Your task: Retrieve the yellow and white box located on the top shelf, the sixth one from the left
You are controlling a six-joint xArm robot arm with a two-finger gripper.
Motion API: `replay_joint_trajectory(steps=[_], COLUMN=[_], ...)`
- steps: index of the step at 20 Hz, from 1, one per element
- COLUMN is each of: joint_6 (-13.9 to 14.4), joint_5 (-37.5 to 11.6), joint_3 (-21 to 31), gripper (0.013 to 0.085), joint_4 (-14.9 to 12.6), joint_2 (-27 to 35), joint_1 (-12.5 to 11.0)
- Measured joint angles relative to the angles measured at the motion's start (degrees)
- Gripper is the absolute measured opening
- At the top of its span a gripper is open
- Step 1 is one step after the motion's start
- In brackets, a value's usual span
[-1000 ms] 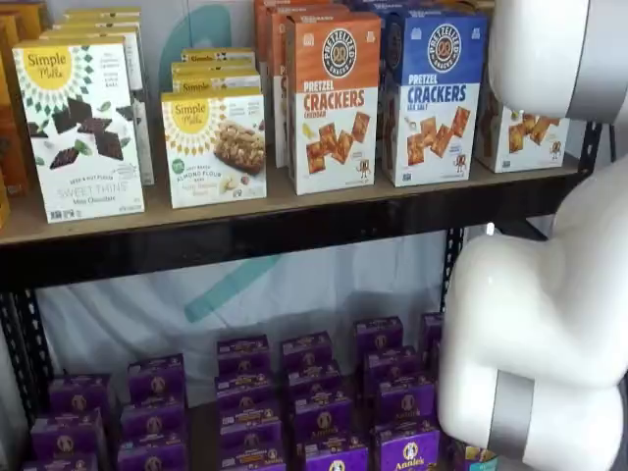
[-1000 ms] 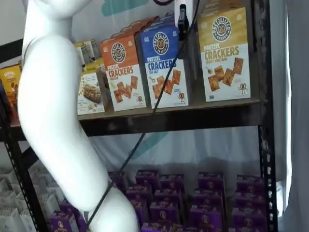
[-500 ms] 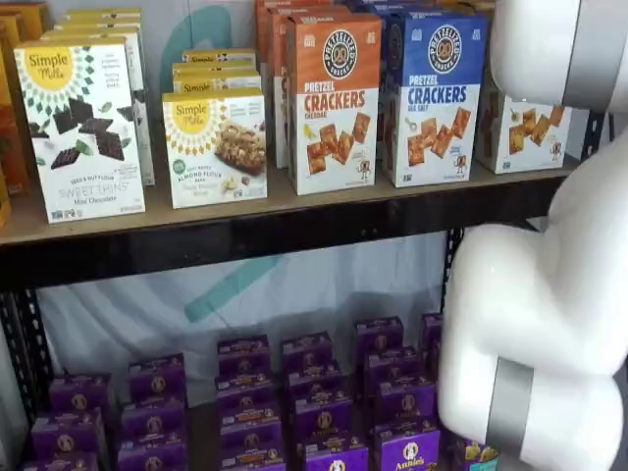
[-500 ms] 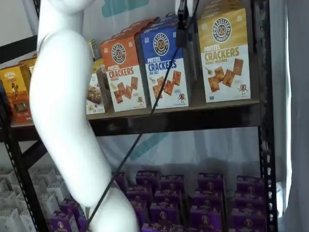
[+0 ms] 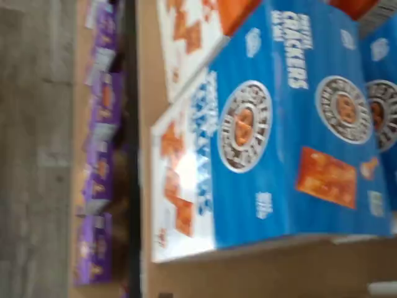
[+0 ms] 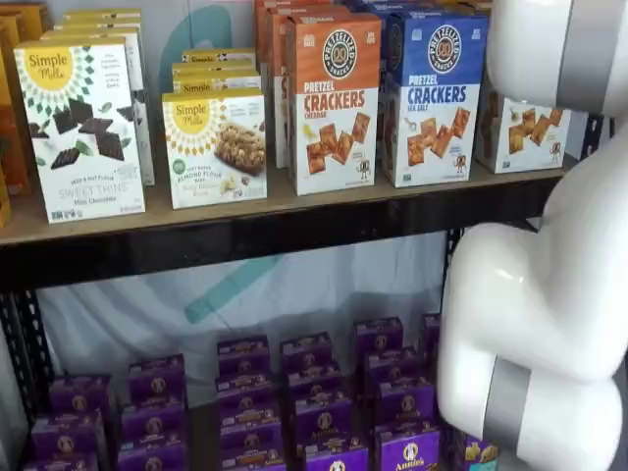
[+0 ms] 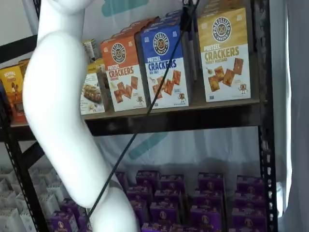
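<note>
The yellow and white box [image 7: 224, 53] stands upright at the right end of the top shelf [image 7: 183, 118], next to a blue pretzel-cracker box [image 7: 166, 65]. In a shelf view only its white lower part [image 6: 520, 132] shows behind my white arm, above the dark shelf beam [image 6: 245, 235]. My gripper [image 7: 186, 14] shows only as a black finger hanging from the view's top edge with a cable beside it. It hangs over the gap between the blue box and the yellow box; no gap between fingers shows. The wrist view shows the blue box [image 5: 279, 124] close up, not the yellow one.
An orange-topped cracker box [image 6: 334, 98] and white Simple Mills boxes [image 6: 78, 128] stand further left on the top shelf. Several small purple boxes [image 6: 314, 402] fill the lower tier. My white arm [image 7: 63, 121] covers the left of one view, and its elbow [image 6: 540, 334] the right of the other.
The black finger has moved up. The white arm has shifted a little in both shelf views. The boxes have not moved.
</note>
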Motion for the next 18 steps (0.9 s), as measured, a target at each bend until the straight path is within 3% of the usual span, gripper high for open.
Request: replay_joint_trajectory(steps=[3, 5, 18], joint_6=[-1.6, -2.0, -1.7], joint_5=[-6.2, -7.3, -8.0], joint_3=[2.9, 2.3, -6.5], gripper=[0.085, 0.085, 0.085], joint_4=[-0.2, -1.2, -7.6], joint_2=[-1.4, -0.5, 9.0], joint_1=[0.7, 1.3, 4.8])
